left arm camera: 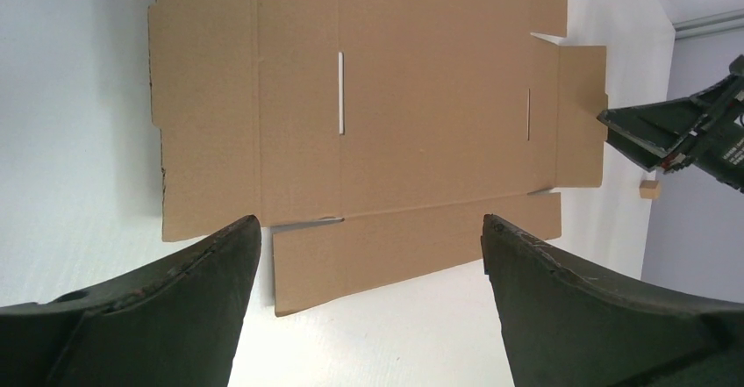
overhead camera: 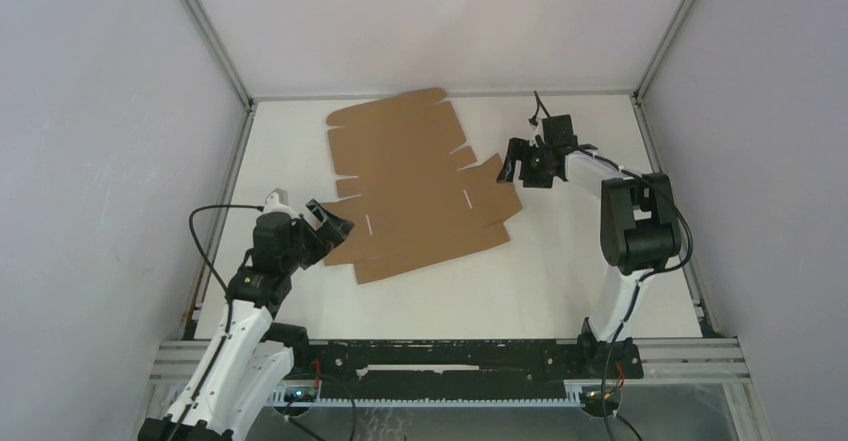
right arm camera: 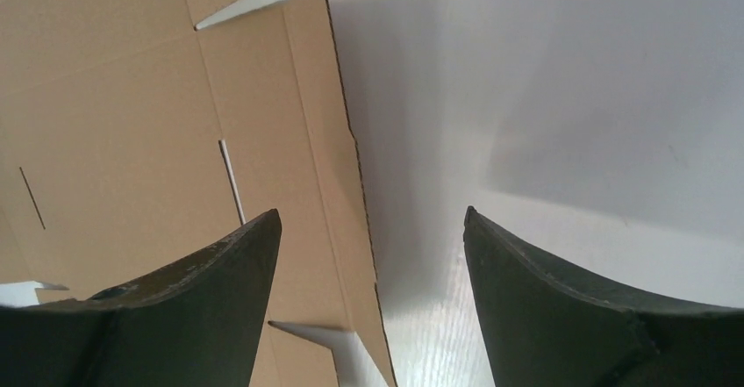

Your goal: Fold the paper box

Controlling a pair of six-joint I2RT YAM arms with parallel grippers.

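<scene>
At the near edge of the white surface the two arm bases sit side by side. Just beyond them, towards the near-left corner, the left gripper is held raised with its fingers spread wide and nothing between them. They frame the near-left flap of the paper box, though they do not touch the cardboard. The box lies flat and unfolded, brown side up, from about the middle of the surface to the far edge, a little left of centre. Its creases, narrow slits and notched flaps all show. Further back, towards the far-right corner, the right gripper hangs at the box's right-hand flap. Its fingers also stand well apart and hold nothing: one is over cardboard, the other over bare surface, and the flap's outer edge runs between them. A tiny brown scrap lies on the surface just beside that gripper, apart from the box.
</scene>
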